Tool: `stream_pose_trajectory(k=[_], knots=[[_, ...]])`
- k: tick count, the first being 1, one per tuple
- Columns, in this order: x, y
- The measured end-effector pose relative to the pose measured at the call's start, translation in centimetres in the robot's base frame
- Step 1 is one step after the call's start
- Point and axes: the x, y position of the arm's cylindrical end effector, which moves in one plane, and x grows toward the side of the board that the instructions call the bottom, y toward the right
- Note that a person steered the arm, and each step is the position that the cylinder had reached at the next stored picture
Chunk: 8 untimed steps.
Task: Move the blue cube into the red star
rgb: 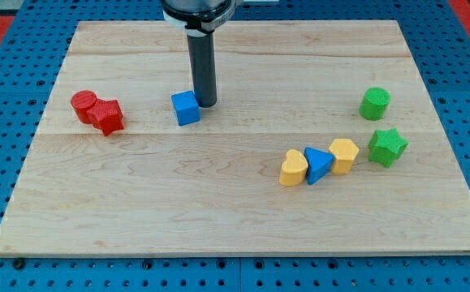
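Observation:
The blue cube lies left of the board's middle, in the upper half. My tip stands right against the cube's right side, touching it or nearly so. The red star lies at the view's left, about a hand's width left of the cube. A red cylinder touches the star on its upper left side.
At the view's right lie a green cylinder and a green star. Below the middle right, a yellow heart, a blue triangle and a yellow block sit in a row. The wooden board rests on a blue pegboard.

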Motion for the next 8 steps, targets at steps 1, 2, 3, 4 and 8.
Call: stream_pose_trajectory(k=[1, 2, 3, 4, 8], knots=[[1.1, -0.6], [1.1, -2.1], [1.1, -5.2], [1.2, -8.9], [11.9, 7.2]])
